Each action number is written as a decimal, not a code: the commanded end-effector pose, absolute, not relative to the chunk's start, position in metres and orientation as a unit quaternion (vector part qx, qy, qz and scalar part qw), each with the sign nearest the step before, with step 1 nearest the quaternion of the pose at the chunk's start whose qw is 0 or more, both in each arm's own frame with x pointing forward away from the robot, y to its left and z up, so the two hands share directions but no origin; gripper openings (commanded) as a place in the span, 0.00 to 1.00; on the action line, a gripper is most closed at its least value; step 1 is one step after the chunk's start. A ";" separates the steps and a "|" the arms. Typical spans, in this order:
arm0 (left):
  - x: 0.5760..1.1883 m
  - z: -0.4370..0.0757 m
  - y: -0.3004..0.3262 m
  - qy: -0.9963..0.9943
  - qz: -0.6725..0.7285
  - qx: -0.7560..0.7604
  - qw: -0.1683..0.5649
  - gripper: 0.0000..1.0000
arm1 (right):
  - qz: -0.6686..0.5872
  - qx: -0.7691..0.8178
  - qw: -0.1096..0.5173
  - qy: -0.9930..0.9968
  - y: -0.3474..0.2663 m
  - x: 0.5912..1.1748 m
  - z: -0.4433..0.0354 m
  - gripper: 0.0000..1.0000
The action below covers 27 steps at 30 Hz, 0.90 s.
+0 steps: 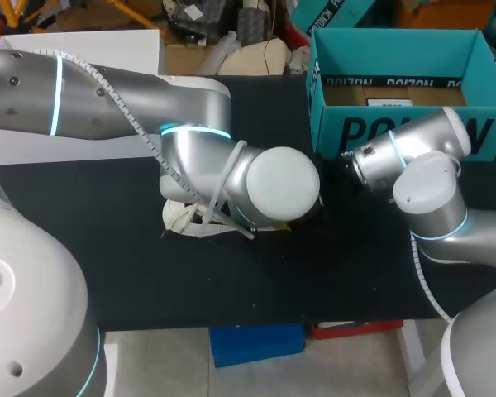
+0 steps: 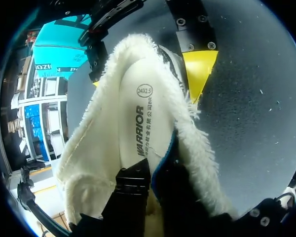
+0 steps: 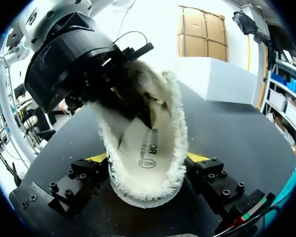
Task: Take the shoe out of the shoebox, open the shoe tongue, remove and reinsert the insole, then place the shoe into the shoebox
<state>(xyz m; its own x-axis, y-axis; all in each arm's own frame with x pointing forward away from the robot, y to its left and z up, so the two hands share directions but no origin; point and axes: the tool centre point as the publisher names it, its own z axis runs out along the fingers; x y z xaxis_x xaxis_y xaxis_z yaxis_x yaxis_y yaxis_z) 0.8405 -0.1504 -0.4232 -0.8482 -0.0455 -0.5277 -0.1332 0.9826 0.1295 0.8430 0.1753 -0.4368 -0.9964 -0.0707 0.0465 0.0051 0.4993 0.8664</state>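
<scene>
Fleecy shoe (image 1: 184, 220) lies mostly hidden under left arm (image 1: 194, 153).

— How's the light?
— Even, from overhead. The black tabletop (image 1: 132, 273) stays dull, but the left arm (image 1: 281, 186) has a shell that glares white in the head view.
— And the wrist views?
— The insole (image 2: 143, 123) is brightly lit. The shoe (image 3: 148, 163) throws a soft shadow beneath its toe. Straight lines bow toward the rims.
</scene>
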 end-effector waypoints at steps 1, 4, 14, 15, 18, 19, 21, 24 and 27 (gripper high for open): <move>0.863 -0.438 -0.143 0.969 0.066 -0.030 0.236 0.00 | -0.500 0.019 0.039 -0.865 0.174 0.843 -0.439 0.00; 0.859 -0.429 -0.145 0.974 0.057 -0.017 0.217 0.00 | -0.500 0.019 0.039 -0.865 0.174 0.843 -0.439 0.00; 0.842 -0.392 -0.149 0.984 0.020 0.022 0.175 0.00 | -0.500 0.019 0.039 -0.865 0.174 0.843 -0.439 0.00; 0.841 -0.389 -0.148 0.985 0.016 0.017 0.172 0.00 | -0.500 0.019 0.039 -0.865 0.174 0.843 -0.439 0.00; 0.839 -0.379 -0.145 0.986 0.007 0.009 0.168 0.00 | -0.500 0.019 0.039 -0.865 0.174 0.843 -0.439 0.00; 0.838 -0.376 -0.144 0.986 0.007 0.009 0.169 0.00 | -0.500 0.019 0.039 -0.865 0.174 0.843 -0.439 0.00; 0.836 -0.372 -0.142 0.985 0.005 0.005 0.170 0.00 | -0.500 0.019 0.039 -0.865 0.174 0.843 -0.439 0.00; 0.834 -0.370 -0.141 0.986 0.002 0.003 0.169 0.00 | -0.500 0.019 0.039 -0.865 0.174 0.843 -0.439 0.00; 0.831 -0.370 -0.141 0.986 -0.009 0.007 0.164 0.00 | -0.500 0.019 0.039 -0.865 0.174 0.843 -0.439 0.00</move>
<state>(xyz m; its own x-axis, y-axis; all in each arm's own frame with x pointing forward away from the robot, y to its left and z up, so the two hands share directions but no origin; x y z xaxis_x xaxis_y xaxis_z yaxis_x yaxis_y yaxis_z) 0.8349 -0.1491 -0.3737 -0.9461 0.0074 -0.3237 0.0021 0.9999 0.0167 0.8424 0.1737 -0.4359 -0.9962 -0.0729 0.0474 0.0047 0.4990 0.8666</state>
